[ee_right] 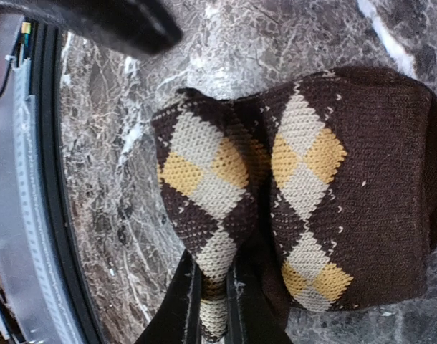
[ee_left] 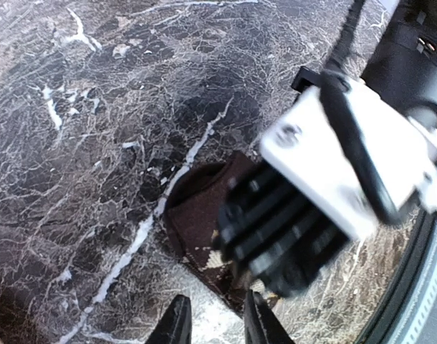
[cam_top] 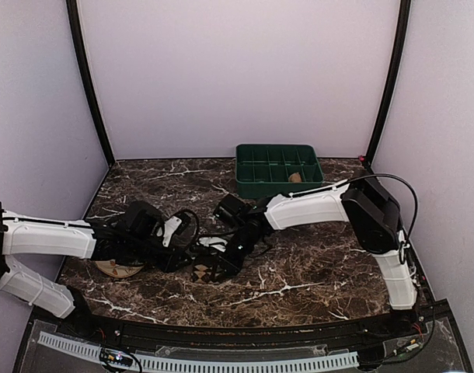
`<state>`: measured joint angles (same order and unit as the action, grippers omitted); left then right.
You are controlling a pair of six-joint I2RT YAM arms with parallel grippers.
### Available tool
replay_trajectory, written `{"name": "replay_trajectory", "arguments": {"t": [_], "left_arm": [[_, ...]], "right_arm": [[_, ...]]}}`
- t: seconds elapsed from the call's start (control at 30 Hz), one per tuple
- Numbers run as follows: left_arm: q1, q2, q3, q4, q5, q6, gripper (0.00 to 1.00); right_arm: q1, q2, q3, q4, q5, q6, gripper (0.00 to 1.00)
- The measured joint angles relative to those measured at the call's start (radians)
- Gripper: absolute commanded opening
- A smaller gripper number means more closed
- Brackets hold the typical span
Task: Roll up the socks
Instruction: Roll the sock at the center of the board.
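A diamond-check sock point(cam_top: 208, 271) in brown, cream and yellow lies on the marble near the front middle. In the right wrist view the sock point(ee_right: 347, 186) lies partly folded, and my right gripper point(ee_right: 215, 301) is shut on a raised fold of it. The right gripper point(cam_top: 231, 250) stands right over the sock. My left gripper point(cam_top: 189, 250) is just left of it. In the left wrist view the left gripper point(ee_left: 217, 324) is open with bare marble between the fingers, its right finger point(ee_left: 260, 326) at the edge of the sock point(ee_left: 197, 215).
A green divided tray point(cam_top: 277, 183) stands at the back right with a small tan item point(cam_top: 296, 177) in one compartment. A round cream dish point(cam_top: 116, 269) lies under the left arm. Purple walls close in three sides.
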<state>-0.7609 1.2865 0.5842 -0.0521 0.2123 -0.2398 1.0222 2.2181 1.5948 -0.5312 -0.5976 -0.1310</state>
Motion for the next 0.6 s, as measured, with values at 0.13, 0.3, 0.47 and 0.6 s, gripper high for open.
{"name": "replay_trajectory", "arguments": {"t": [0.13,0.3,0.47,0.6], "left_arm": [[-0.039,-0.032,-0.036,0.029,-0.05,-0.004,0.3],[-0.091,-0.077,-0.058,0.039,-0.095,0.001,0.33],[-0.153,-0.072,-0.044,0.027,-0.13,0.048,0.35],[-0.218,-0.029,0.023,-0.011,-0.155,0.116,0.37]], "right_arm": [[-0.023,0.024,0.026,-0.036,-0.072,0.013,0.0],[-0.049,0.068,0.08,-0.094,-0.152,0.013,0.0],[-0.069,0.109,0.136,-0.158,-0.209,0.008,0.0],[-0.083,0.124,0.154,-0.186,-0.24,0.006,0.0]]}}
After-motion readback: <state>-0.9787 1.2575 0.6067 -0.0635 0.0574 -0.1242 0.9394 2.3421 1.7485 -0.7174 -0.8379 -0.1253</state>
